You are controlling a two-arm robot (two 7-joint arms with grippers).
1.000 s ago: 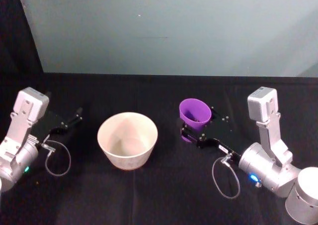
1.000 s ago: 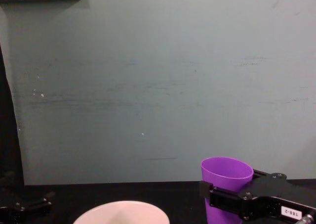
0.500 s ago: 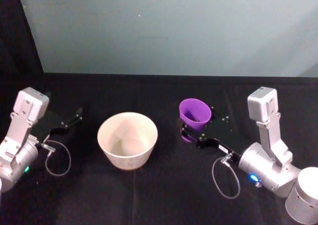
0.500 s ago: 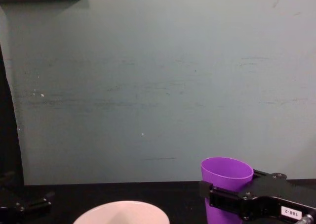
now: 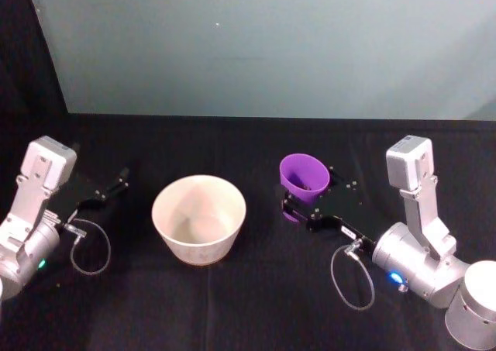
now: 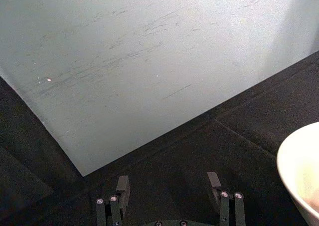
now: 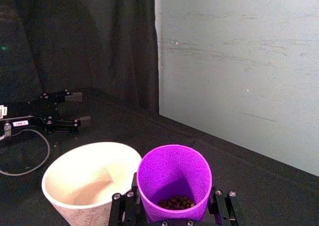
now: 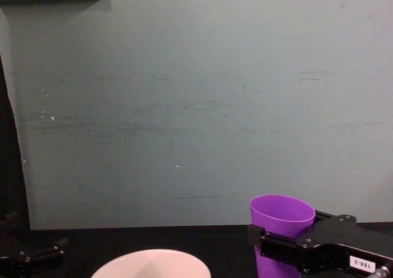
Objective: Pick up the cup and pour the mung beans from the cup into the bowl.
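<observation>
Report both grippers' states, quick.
Left gripper: open, empty.
Right gripper: shut on the cup.

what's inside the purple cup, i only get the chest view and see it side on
observer: The right wrist view looks down into the cup: a small heap of mung beans lies at its bottom.
operator: anything in the bowl, i only see its rim
observer: Nothing. In the head view the bowl is empty inside.
operator: and the left arm
observer: The left gripper is parked on the bowl's left, jaws open with nothing between them.
</observation>
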